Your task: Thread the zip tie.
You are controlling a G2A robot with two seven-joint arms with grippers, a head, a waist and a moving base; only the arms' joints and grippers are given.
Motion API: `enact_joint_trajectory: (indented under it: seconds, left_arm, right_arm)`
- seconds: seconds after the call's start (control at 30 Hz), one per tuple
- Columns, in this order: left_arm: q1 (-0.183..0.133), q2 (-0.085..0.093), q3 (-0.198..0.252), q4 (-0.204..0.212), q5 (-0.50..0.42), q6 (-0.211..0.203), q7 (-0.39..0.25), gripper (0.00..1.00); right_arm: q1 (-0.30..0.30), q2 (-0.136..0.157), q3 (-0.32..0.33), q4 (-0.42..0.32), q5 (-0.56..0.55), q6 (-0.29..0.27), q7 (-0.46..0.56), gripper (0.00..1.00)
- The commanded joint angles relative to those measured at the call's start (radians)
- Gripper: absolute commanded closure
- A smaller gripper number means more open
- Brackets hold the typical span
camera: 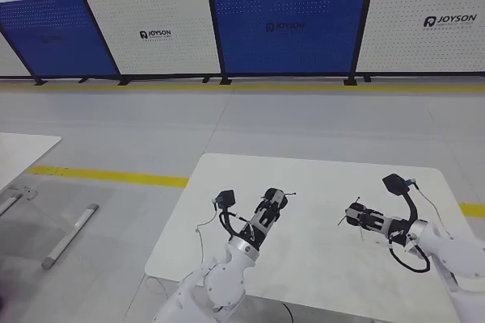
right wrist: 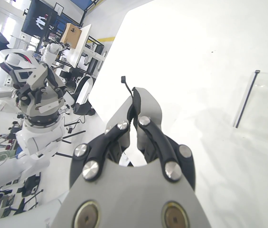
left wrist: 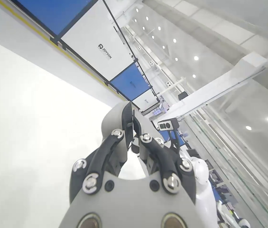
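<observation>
Two claws are clenched, well apart: your right claw [right wrist: 134,90] pinches the zip tie [right wrist: 127,86], its head poking just past the tips; your left claw [left wrist: 131,106] nips a black strip [left wrist: 133,116]. Little tie shows, so it may bend or slip when you bring them together.

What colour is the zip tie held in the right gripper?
The zip tie is black, clearest in the right wrist view.

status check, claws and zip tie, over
Both shut: right claw on zip tie, head end sticking out; left claw on thin black strip. Claws apart, not threaded. On table, a spare tie, clear of both.
</observation>
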Motion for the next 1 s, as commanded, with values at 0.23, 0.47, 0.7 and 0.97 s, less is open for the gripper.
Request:
enact_joint_trajectory:
  seconds: [0.23, 0.47, 0.7, 0.97]
  left_arm:
    - [-0.001, 0.0, 0.0, 0.0, 0.0, 0.001, 0.0, 1.0]
    - [-0.001, 0.0, 0.0, 0.0, 0.0, 0.001, 0.0, 1.0]
    - [-0.001, 0.0, 0.0, 0.0, 0.0, 0.001, 0.0, 1.0]
    - [-0.001, 0.0, 0.0, 0.0, 0.0, 0.001, 0.0, 1.0]
  right_arm:
    - [0.0, 0.0, 0.0, 0.0, 0.0, 0.0, 0.0, 1.0]
    - [0.0, 0.0, 0.0, 0.0, 0.0, 0.0, 0.0, 1.0]
    - [0.0, 0.0, 0.0, 0.0, 0.0, 0.0, 0.0, 1.0]
    - [-0.025, -0.006, -0.008, -0.02, 0.006, -0.041, -0.105, 1.0]
